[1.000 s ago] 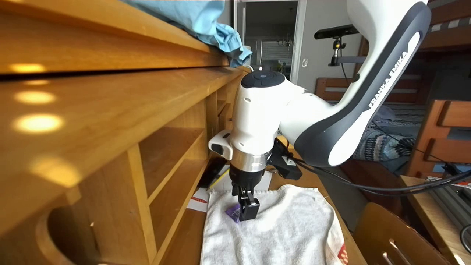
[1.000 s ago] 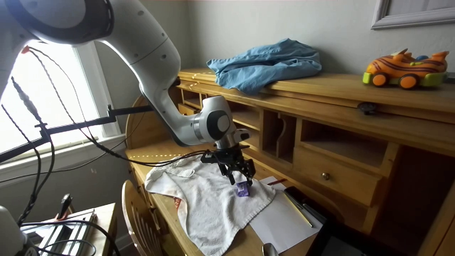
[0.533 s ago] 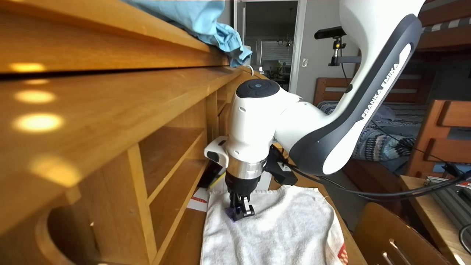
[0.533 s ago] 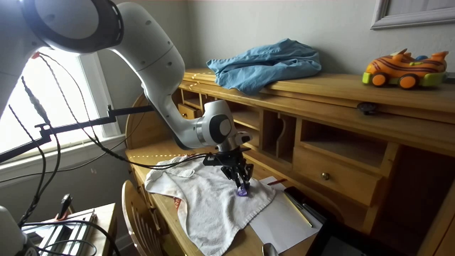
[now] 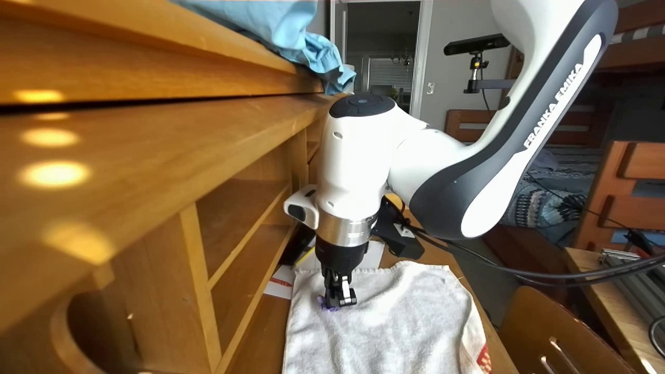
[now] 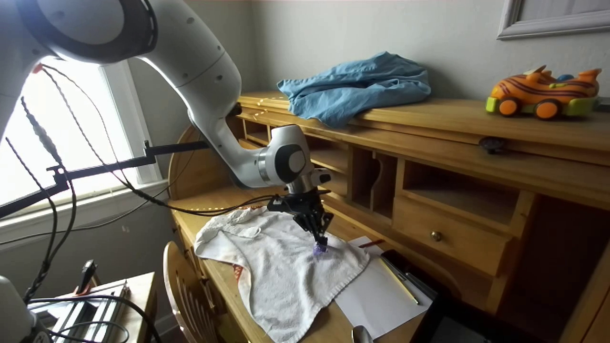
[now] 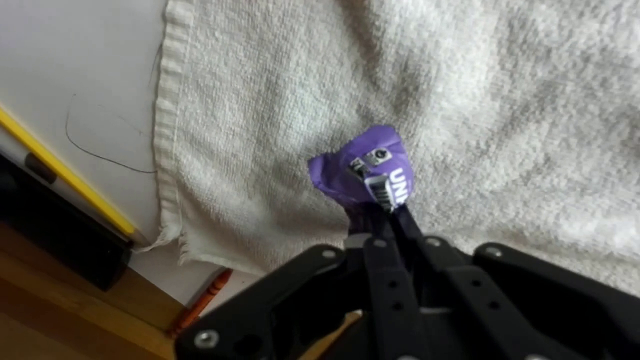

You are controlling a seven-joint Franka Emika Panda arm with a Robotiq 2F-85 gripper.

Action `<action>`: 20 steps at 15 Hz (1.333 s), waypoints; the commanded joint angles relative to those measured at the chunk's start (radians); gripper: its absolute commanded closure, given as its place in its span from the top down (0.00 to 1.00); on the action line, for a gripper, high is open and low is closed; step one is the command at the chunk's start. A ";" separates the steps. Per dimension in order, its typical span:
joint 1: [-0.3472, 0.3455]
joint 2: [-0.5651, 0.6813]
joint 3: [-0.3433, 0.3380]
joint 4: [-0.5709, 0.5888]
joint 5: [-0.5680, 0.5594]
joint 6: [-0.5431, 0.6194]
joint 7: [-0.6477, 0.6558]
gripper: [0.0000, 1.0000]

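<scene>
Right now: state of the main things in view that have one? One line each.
Claw: shut on the purple packet.
Purple packet: crumpled, pinched; can't tell whether it is clear of the towel.
White towel: spread out, creased.
Blue cloth: bunched up.
Knobbed drawer: closed.
Yellow pencil: lying flat.
Red crayon: lying flat.
Toy car: upright on its wheels.

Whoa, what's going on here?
A robot arm reaches down over a desk. Its end effector is closed on a crumpled purple packet, which is touching a white towel or just above it; I can't tell which. Paper with a pencil on it lies at the towel's edge, and a crayon is nearby.
</scene>
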 commanded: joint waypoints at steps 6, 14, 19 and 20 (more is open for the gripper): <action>0.072 -0.104 0.005 -0.012 -0.009 -0.201 0.006 0.01; 0.101 -0.128 0.004 0.005 -0.155 -0.248 0.052 0.01; 0.066 -0.163 0.065 -0.024 -0.047 -0.235 0.083 0.01; 0.061 -0.173 0.076 -0.036 -0.017 -0.231 0.093 0.01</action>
